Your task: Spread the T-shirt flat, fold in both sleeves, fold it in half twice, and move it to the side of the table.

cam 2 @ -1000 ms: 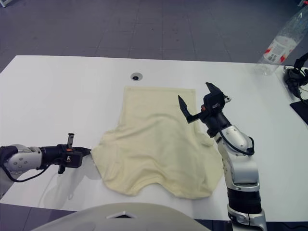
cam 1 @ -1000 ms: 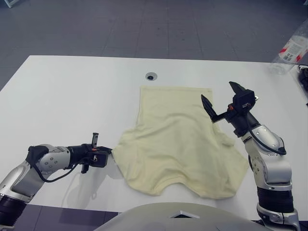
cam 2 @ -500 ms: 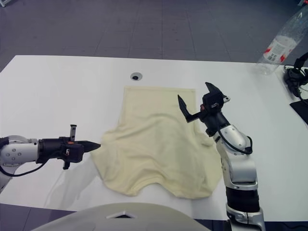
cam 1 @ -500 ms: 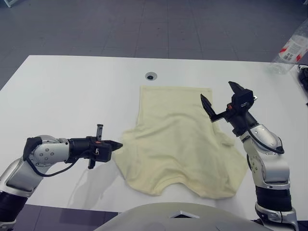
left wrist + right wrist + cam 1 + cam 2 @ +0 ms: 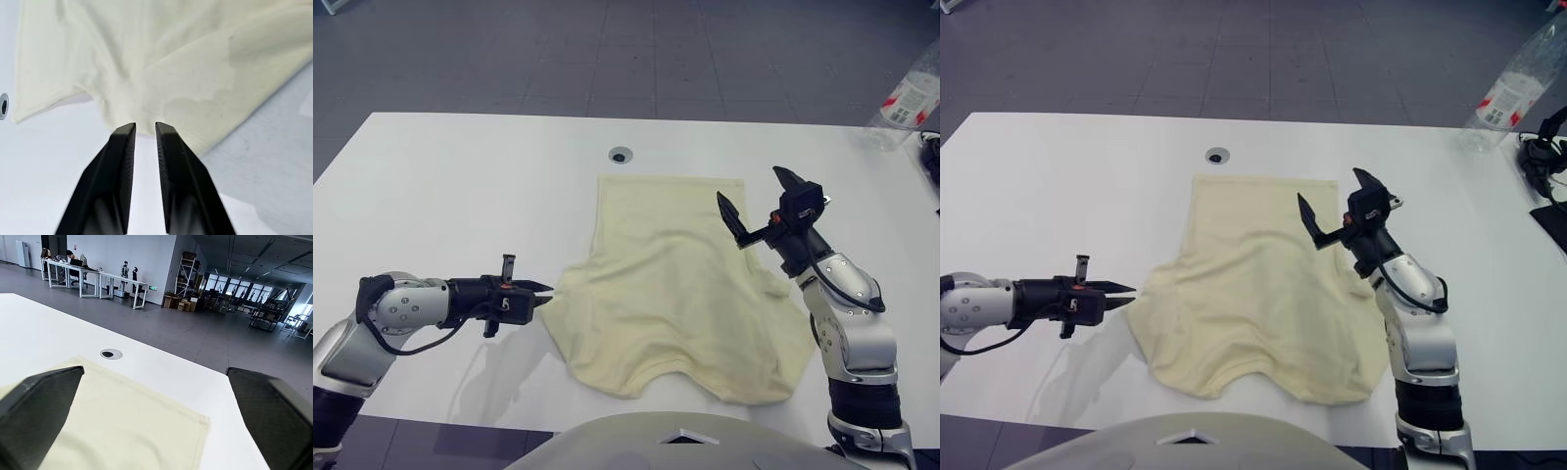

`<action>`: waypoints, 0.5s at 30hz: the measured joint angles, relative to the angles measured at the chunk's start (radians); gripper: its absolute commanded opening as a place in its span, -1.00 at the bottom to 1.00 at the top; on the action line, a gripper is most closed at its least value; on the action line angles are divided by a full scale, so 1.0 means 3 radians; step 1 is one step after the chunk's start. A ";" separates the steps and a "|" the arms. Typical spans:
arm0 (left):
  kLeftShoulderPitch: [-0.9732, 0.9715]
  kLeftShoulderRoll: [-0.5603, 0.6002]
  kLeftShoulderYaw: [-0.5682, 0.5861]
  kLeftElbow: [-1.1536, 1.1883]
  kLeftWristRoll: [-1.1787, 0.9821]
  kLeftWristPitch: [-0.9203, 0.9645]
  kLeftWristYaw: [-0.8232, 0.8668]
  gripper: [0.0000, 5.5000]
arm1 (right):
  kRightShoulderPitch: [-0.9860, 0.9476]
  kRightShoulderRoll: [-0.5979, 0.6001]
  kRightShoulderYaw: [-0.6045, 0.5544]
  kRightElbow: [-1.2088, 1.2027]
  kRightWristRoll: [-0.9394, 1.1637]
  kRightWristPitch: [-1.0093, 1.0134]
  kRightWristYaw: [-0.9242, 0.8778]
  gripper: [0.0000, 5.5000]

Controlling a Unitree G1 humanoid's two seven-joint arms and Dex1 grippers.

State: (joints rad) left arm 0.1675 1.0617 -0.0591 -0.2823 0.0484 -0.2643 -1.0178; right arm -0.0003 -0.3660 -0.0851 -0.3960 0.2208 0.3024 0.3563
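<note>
Cream T-shirt (image 5: 675,284) lies rumpled on the counter (image 5: 460,186), nothing folded yet, so pretty much every step is left. The left tool (image 5: 544,294) is open just a crack, empty, tips at the shirt's left edge. The right tool (image 5: 749,185) hovers wide open above its right side, empty too.

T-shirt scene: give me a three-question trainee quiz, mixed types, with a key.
1. True or false: the right pincer is shut on the T-shirt.
2. What sits in the table just beyond the T-shirt's far edge? A) a round cable port B) a cup C) scissors
3. Fill in: the left pincer points at the T-shirt's edge on the robot's ___ side.
Key: 1 false; 2 A; 3 left.
</note>
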 measured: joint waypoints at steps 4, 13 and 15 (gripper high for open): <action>0.0069 0.0026 -0.0015 0.0106 0.0207 -0.0043 0.0012 -0.28 | 0.0000 0.0000 0.0000 0.0000 0.0000 0.0000 0.0007 0.96; 0.0167 0.0060 -0.0026 0.0113 0.0477 -0.0160 0.0105 0.25 | -0.0001 -0.0001 -0.0001 0.0001 0.0000 0.0000 0.0014 0.96; 0.0167 0.0062 -0.0024 0.0103 0.0503 -0.0180 0.0145 0.36 | -0.0001 -0.0001 -0.0001 0.0001 0.0000 0.0000 0.0014 0.96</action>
State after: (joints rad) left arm 0.2175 1.0804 -0.0665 -0.2513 0.1994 -0.3184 -0.9744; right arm -0.0005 -0.3662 -0.0854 -0.3957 0.2209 0.3025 0.3605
